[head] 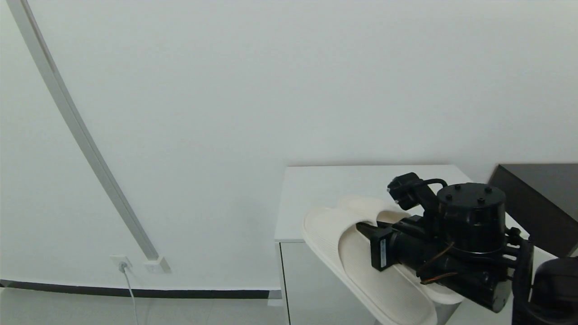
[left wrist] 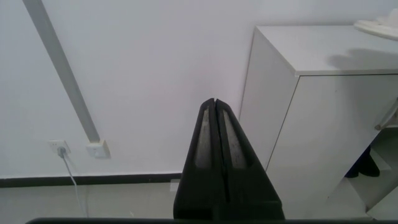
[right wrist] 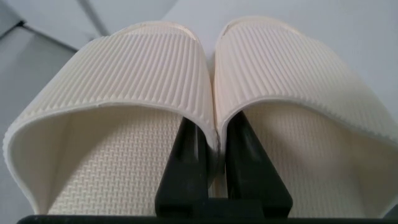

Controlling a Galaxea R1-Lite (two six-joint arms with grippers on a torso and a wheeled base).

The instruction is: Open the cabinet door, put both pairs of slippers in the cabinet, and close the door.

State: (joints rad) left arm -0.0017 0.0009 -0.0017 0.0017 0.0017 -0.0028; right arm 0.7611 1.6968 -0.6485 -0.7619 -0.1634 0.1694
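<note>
Cream slippers [right wrist: 124,81] are pinched in the right gripper [right wrist: 212,134], white cabinet [head: 325,185] close ahead. Left gripper [left wrist: 214,106] is closed, holding nothing. I think a dark pair of slippers is inside already.

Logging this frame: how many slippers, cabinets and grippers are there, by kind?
cream slippers: 2, held together as a pair
white cabinet: 1
grippers: 2, the left gripper shut and empty, the right gripper shut on the slippers
Total: 7
</note>
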